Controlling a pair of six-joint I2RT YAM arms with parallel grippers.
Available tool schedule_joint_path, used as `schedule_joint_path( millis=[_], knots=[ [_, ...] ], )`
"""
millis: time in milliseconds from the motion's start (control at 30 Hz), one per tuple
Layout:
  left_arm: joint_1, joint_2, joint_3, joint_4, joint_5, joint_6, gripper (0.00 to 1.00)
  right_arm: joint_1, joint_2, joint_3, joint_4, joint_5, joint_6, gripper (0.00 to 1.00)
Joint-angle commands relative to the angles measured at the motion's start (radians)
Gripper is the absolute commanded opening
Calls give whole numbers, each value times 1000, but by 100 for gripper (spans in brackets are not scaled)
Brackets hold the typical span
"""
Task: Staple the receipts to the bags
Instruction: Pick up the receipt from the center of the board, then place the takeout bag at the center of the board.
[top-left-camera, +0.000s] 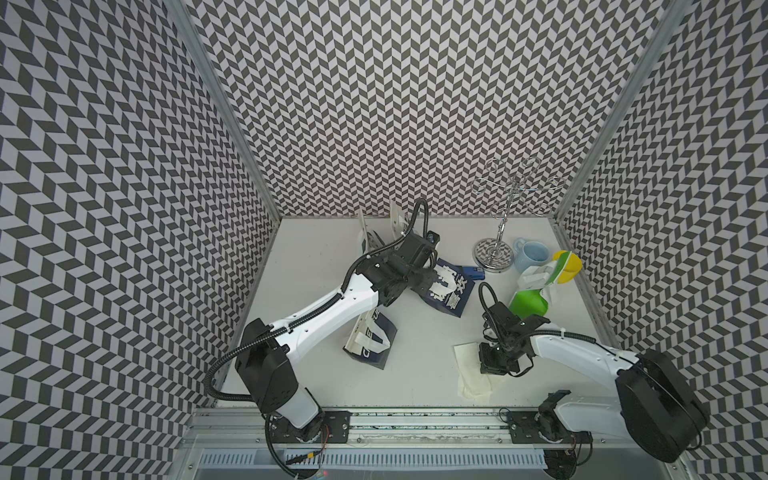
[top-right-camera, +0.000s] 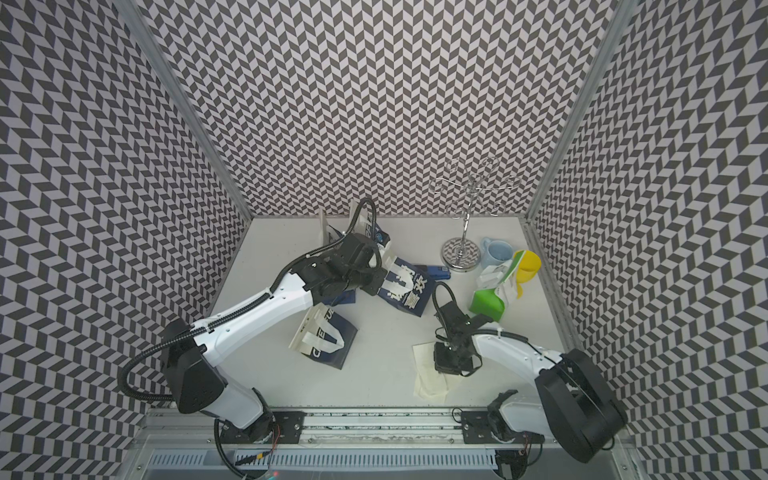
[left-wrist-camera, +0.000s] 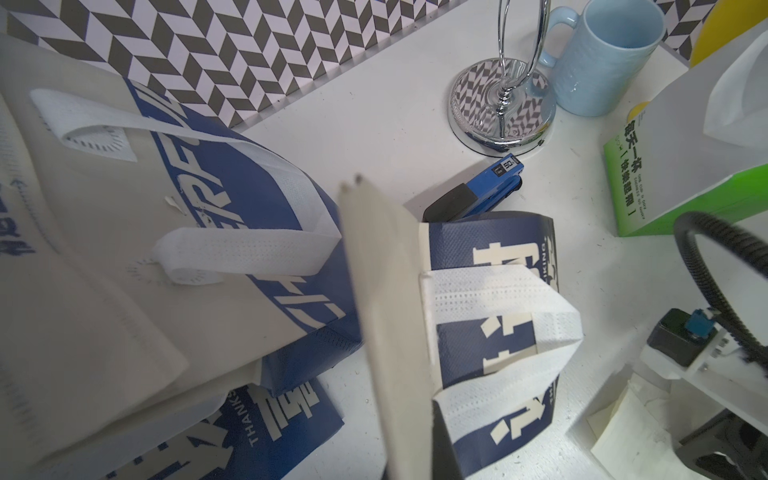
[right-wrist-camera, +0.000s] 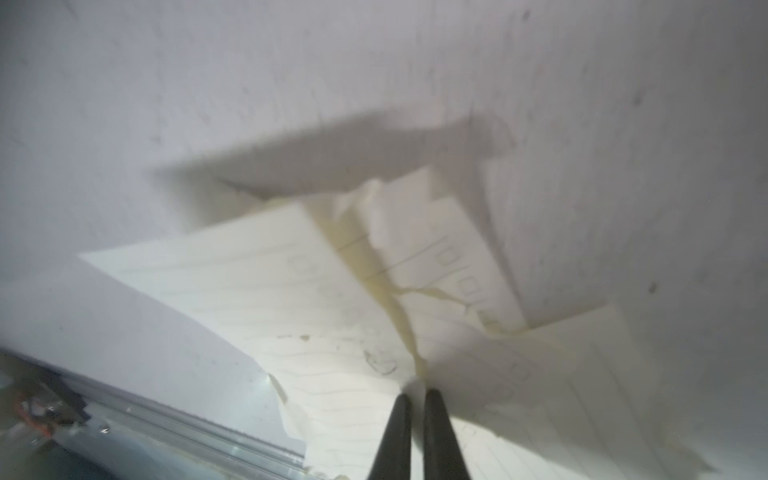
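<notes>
The left arm (top-left-camera: 332, 307) stretched far toward centre, left gripper (top-left-camera: 422, 286) clamped tight. The right arm (top-left-camera: 573, 349) bent near right, right gripper (right-wrist-camera: 415, 399) pointed down, closed.

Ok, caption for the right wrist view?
Right gripper pinching a crease in the overlapping receipts on the white table.
</notes>
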Motion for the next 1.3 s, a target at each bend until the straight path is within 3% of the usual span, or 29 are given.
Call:
schedule_joint_path(
  millis=[0, 200, 467, 600, 700, 900, 1067, 1200, 1267],
  knots=[
    [-3, -37, 7, 28, 20, -3, 0, 13, 8, -45, 35, 21, 16, 0],
    [26, -54, -11, 55, 135, -18, 0, 9, -62, 33, 43, 30, 1, 0],
    [118, -110, -38, 31, 353, 41, 0, -8, -91, 383, -89, 299, -135, 0],
    [122, -118, -25, -19, 374, 91, 0, -10, -124, 509, -97, 419, -175, 0],
    [122, -126, -23, -42, 388, 108, 0, -10, -160, 575, -41, 417, -233, 0],
    [122, -137, -44, -64, 440, 134, 0, -10, -263, 640, 186, 307, -329, 0],
    [138, -129, -58, -50, 476, 152, 0, -10, -281, 628, 316, 32, -317, 0],
    [155, -119, -57, -36, 537, 174, 33, -10, -302, 497, 509, -173, -227, 0],
    [163, -120, -59, -35, 537, 176, 39, -11, -312, 410, 613, -216, -167, 0]
  ],
)
